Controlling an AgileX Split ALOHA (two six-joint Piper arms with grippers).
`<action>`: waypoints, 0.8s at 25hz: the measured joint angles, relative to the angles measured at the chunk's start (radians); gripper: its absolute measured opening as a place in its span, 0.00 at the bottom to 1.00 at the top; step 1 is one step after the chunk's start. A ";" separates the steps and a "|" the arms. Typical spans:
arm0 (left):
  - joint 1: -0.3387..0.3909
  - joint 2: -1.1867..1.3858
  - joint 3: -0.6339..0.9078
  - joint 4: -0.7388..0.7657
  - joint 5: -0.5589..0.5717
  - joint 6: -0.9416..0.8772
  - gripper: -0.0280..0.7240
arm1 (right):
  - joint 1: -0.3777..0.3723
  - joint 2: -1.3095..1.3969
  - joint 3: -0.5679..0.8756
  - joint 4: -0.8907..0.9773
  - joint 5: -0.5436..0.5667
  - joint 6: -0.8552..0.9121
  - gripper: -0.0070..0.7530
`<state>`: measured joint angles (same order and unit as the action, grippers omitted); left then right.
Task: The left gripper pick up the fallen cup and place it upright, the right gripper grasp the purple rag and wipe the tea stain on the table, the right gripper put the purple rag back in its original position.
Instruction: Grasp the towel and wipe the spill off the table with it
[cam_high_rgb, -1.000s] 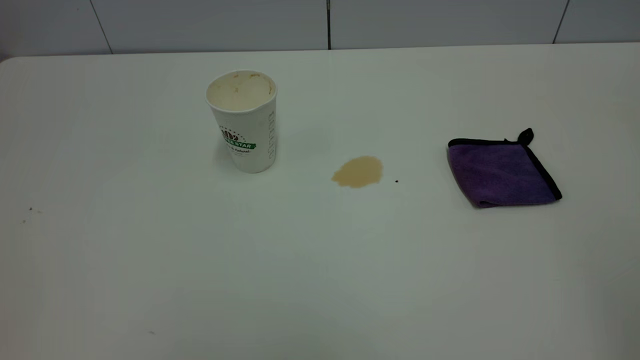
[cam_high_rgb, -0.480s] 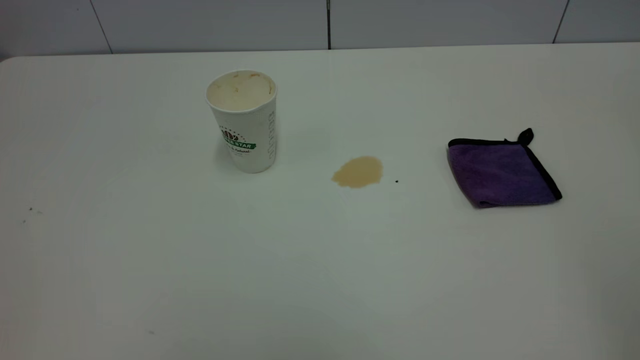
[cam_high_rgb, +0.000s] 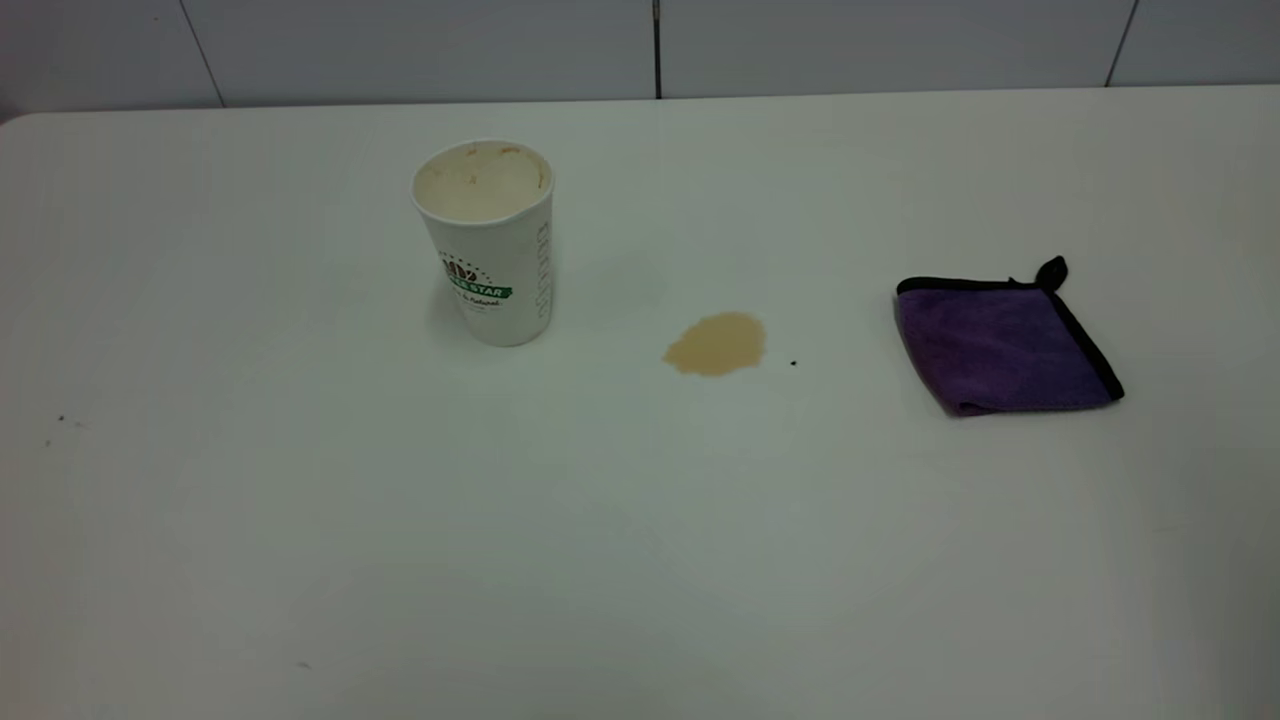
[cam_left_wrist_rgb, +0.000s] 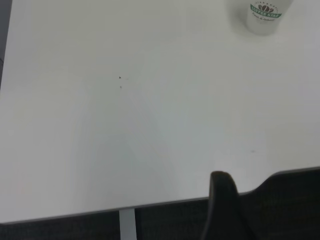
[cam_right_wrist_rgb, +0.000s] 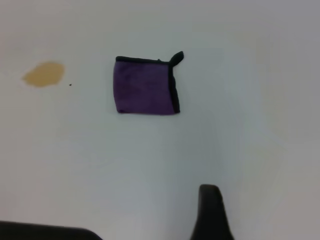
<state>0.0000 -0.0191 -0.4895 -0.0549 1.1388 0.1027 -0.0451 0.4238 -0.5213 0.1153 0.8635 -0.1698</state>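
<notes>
Cup (cam_high_rgb: 487, 240) upright, tea stain (cam_high_rgb: 716, 344) between it and purple rag (cam_high_rgb: 1003, 342); both hands open and empty

Left gripper (cam_left_wrist_rgb: 222, 207), right gripper (cam_right_wrist_rgb: 210, 212): plain matte-black rounded tips.

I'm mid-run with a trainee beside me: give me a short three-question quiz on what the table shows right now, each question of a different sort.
1. True or false: the white dimpled paper cup with the green banner logo stands upright, mouth up.
2. Multiple choice: in the exterior view, the tan-brown tea stain lies
A. inside the cup
B. between the cup and the folded purple microfibre rag with black edging
C. under the rag
3. Fill in: the rag lies flat on the plain white table, with ____ gripper holding it.

Key
1. True.
2. B.
3. No; the exterior view shows neither gripper over the table.
</notes>
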 joint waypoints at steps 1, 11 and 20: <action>0.000 0.000 0.000 0.000 0.000 0.000 0.70 | 0.000 0.064 0.000 0.022 -0.046 -0.026 0.80; 0.000 0.000 0.000 0.000 0.000 0.000 0.70 | 0.001 0.708 -0.083 0.278 -0.369 -0.382 0.79; 0.000 0.000 0.000 0.000 0.000 0.000 0.70 | 0.079 1.208 -0.253 0.385 -0.488 -0.575 0.78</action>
<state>-0.0005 -0.0191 -0.4895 -0.0549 1.1388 0.1027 0.0342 1.6320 -0.7740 0.5001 0.3754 -0.7449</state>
